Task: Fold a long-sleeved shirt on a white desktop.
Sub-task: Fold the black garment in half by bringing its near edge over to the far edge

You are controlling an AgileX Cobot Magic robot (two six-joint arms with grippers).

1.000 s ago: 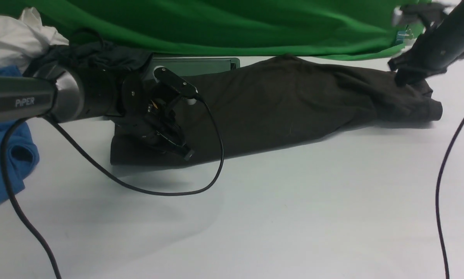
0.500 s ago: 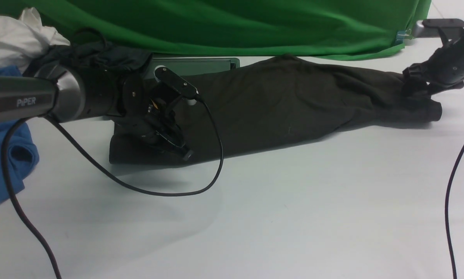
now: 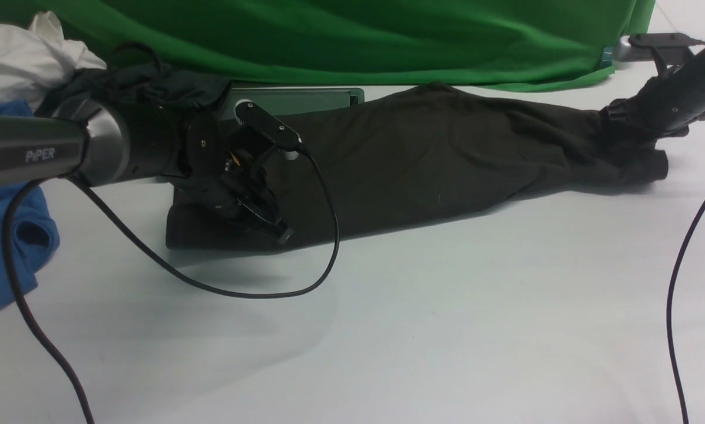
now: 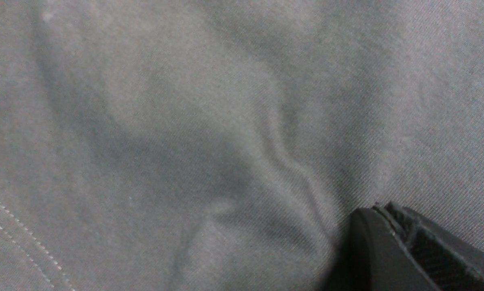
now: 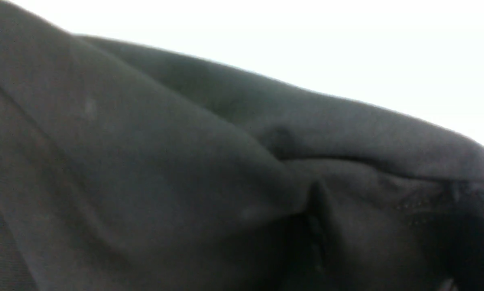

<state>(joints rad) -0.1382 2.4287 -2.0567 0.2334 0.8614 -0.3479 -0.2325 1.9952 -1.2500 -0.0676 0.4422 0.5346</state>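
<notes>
Black-brown long-sleeved shirt (image 3: 434, 159) lies across mid-frame on my white bench (image 3: 446, 330); left tool (image 3: 283, 234) clenched against its left end, right tool (image 3: 617, 121) at far right I cannot read; a shallow bite there risks bunching

Wrinkled green cloth backdrop (image 3: 352, 35) across the far side

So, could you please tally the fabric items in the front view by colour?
Black-brown: 1, the long-sleeved shirt
Dark grey: 1, the bunched garment
Blue: 1, the blue garment
White: 1, the white cloth
Green: 1, the green backdrop
Total: 5
</notes>
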